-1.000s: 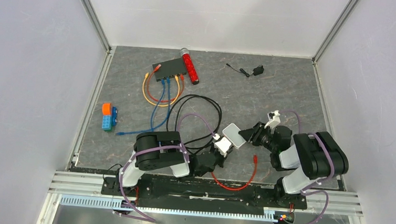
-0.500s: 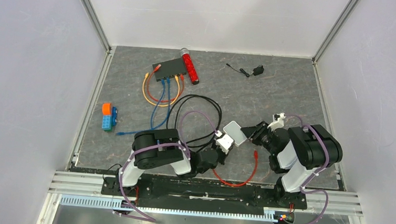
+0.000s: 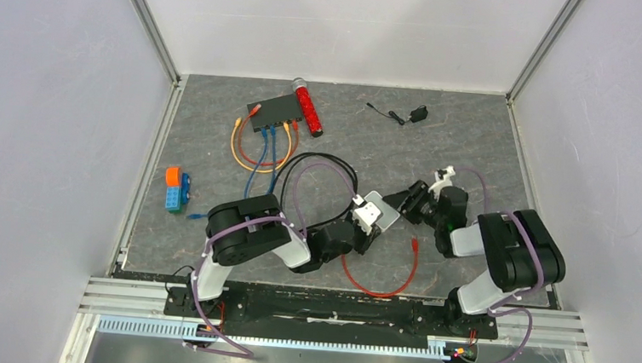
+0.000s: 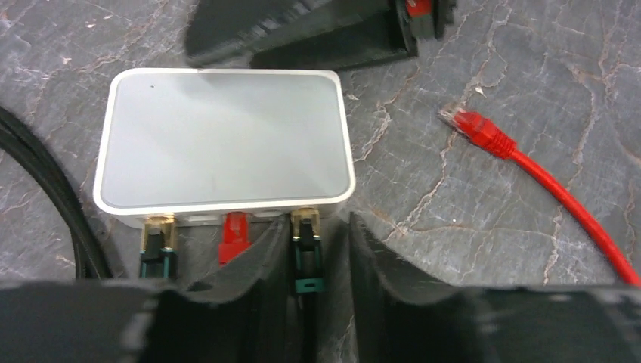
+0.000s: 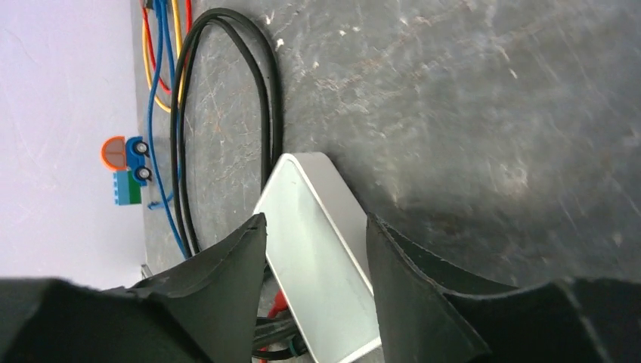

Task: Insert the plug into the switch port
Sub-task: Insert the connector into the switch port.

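Observation:
The black switch (image 3: 276, 110) lies at the back left, its ports along the near long edge, several holding coloured cables. A white box (image 4: 227, 140) lies mid-table, also in the top view (image 3: 384, 210). Three plugs sit in its near edge: black-green (image 4: 157, 242), red (image 4: 234, 236) and black-green (image 4: 308, 249). My left gripper (image 4: 321, 253) is open, with that right-hand black-green plug between its fingers, close to the left one. A loose red plug (image 4: 476, 128) lies on the table to the right. My right gripper (image 5: 317, 257) is open, its fingertips (image 4: 302, 34) at the box's far edge.
A red cable (image 3: 379, 284) loops toward the near edge. Black cable loops (image 3: 318, 177) lie left of the white box. A red cylinder (image 3: 308, 108) sits beside the switch, a small black adapter (image 3: 416, 114) at the back, toy blocks (image 3: 174, 188) at the left.
Both grippers have moved forward to the white box, the left at its near edge and the right at its far edge. The box has shifted slightly away and the red cable has moved.

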Action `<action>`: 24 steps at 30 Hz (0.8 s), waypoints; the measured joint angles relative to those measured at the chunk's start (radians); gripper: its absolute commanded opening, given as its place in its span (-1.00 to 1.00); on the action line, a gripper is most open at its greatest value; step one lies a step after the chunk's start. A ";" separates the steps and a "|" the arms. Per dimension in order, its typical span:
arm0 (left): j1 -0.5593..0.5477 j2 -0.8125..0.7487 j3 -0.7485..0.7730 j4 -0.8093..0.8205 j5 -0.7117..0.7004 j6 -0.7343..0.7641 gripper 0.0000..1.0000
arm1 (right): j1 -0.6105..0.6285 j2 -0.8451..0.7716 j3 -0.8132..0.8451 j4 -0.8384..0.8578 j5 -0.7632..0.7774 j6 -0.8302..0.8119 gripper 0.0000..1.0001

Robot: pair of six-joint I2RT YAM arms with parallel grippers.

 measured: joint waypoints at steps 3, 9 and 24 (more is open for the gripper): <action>0.004 -0.002 0.011 -0.018 0.022 0.001 0.08 | 0.001 -0.055 0.130 -0.233 -0.024 -0.071 0.16; 0.004 -0.085 0.017 -0.168 0.024 0.001 0.32 | -0.016 -0.159 0.359 -0.539 0.047 -0.251 0.24; 0.004 -0.656 0.245 -1.113 -0.318 0.002 0.56 | -0.023 -0.031 0.804 -0.807 0.495 -0.687 0.28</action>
